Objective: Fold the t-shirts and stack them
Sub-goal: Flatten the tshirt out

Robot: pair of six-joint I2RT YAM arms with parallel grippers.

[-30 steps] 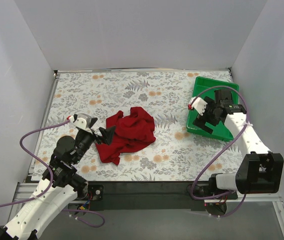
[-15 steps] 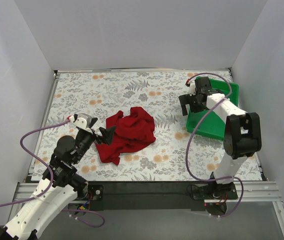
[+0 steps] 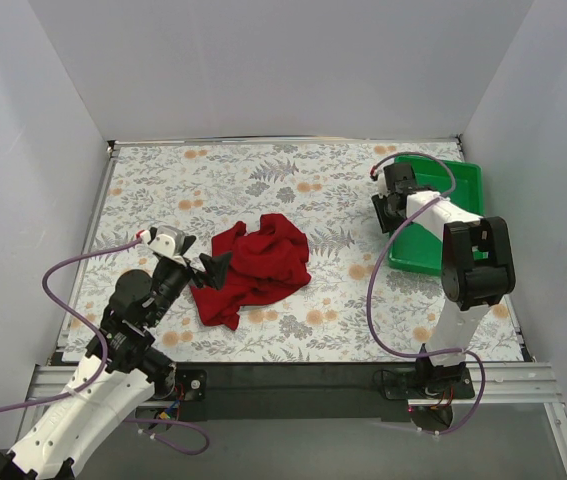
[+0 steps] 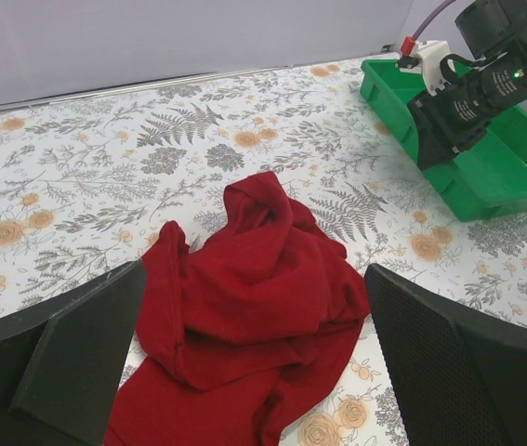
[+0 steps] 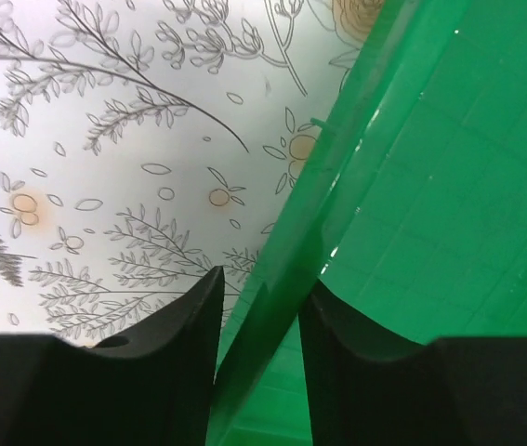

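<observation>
The dark red t-shirt (image 3: 259, 264) lies crumpled in a heap on the flowered table, left of centre. My left gripper (image 3: 210, 272) hovers at its near-left edge, open wide, with the cloth well below its fingers; the left wrist view shows the t-shirt (image 4: 254, 307) spread under the left gripper (image 4: 254, 275). My right gripper (image 3: 383, 212) is at the far right, its jaws closed down on either side of the left wall of the green tray (image 3: 460, 186). In the right wrist view the right gripper (image 5: 261, 283) pinches that green wall (image 5: 337, 186).
The green tray (image 4: 500, 177) stands at the table's right edge near the back corner, with nothing showing inside it. White walls close the table at the back and both sides. A purple cable loops over each arm.
The right arm swung from over the tray's middle to its left wall, and its jaws closed from wide open onto that wall. The left arm and the t-shirt have stayed still.
</observation>
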